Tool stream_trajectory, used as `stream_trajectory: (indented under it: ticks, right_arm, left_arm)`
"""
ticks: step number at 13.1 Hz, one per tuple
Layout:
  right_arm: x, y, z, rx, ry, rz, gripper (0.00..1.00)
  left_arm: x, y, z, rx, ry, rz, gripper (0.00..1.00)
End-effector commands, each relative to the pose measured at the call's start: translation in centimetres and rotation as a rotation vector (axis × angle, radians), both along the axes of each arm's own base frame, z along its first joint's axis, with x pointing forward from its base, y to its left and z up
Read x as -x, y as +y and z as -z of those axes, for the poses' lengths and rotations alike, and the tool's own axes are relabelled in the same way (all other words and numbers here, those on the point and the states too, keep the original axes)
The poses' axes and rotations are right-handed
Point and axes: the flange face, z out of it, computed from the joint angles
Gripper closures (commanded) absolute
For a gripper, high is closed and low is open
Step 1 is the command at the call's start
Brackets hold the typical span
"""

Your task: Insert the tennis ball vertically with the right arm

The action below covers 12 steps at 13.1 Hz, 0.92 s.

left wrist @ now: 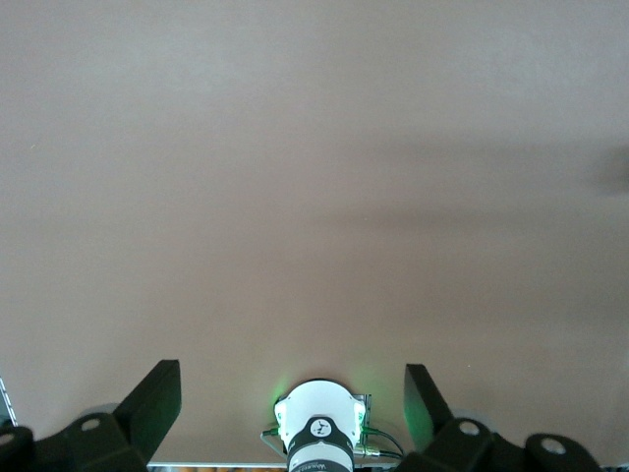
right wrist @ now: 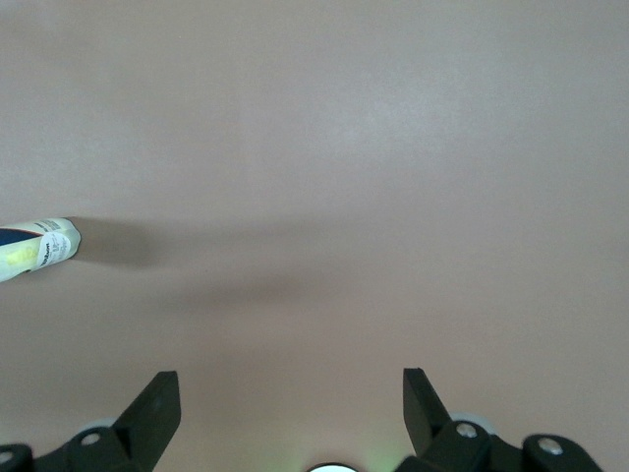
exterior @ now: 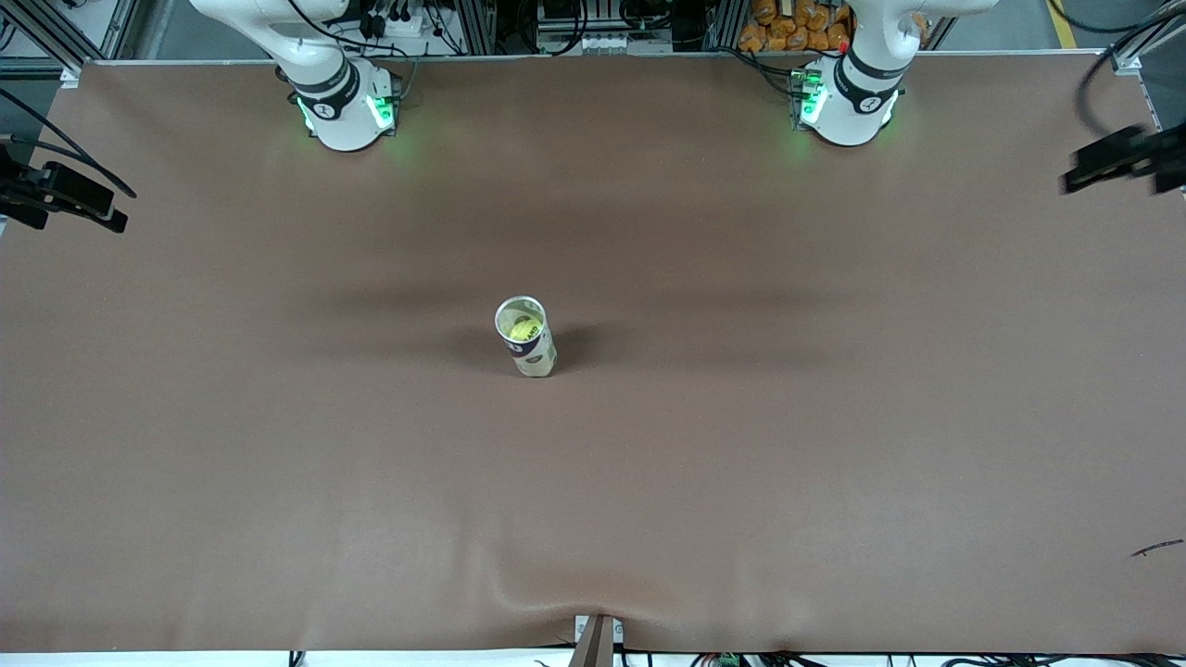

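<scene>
A clear tube (exterior: 528,347) with a dark label band stands upright in the middle of the brown table (exterior: 278,445). A yellow-green tennis ball (exterior: 524,326) sits inside it, seen through the open top. The tube also shows at the edge of the right wrist view (right wrist: 37,249). My right gripper (right wrist: 290,377) is open and empty, high over the table near its own base. My left gripper (left wrist: 292,371) is open and empty, high to the side of its own base (left wrist: 319,433). Both grippers show in the front view; the arms' bases (exterior: 347,111) and lower links do too.
The left arm's base (exterior: 848,106) stands at the table's edge farthest from the front camera. My black grippers reach in at each end of the table. A small bracket (exterior: 598,635) sits at the table's nearest edge. A fold runs through the cloth there.
</scene>
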Motion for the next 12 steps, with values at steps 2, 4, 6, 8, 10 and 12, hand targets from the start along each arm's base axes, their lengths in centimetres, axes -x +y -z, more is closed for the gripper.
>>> stream_trajectory:
  ticks: [2, 4, 6, 8, 10, 12]
  right_arm:
    - [0.3, -0.2, -0.3, 0.012, -0.002, 0.015, 0.0]
    - [0.3, -0.3, -0.3, 0.012, 0.0, 0.016, 0.0]
    - [0.3, -0.5, -0.4, 0.012, -0.002, 0.022, 0.0]
    - [0.3, -0.5, -0.5, 0.012, -0.006, 0.025, 0.0]
    - [0.3, -0.6, -0.5, 0.015, -0.006, 0.024, 0.0]
    - [0.4, -0.5, -0.6, 0.015, -0.007, 0.023, 0.0]
  left_arm:
    - [4.3, 3.2, -2.1, 0.028, -0.013, -0.063, 0.0]
    - [5.5, 3.2, -2.6, 0.024, -0.044, -0.082, 0.0]
    - [2.7, 3.4, -0.8, -0.029, -0.085, -0.063, 0.0]
    - [-0.1, 1.1, 1.4, -0.095, -0.073, -0.004, 0.0]
    - [-0.9, -0.6, 1.1, -0.116, -0.126, 0.031, 0.0]
    - [-1.4, -0.5, 0.6, -0.091, -0.185, 0.011, 0.0]
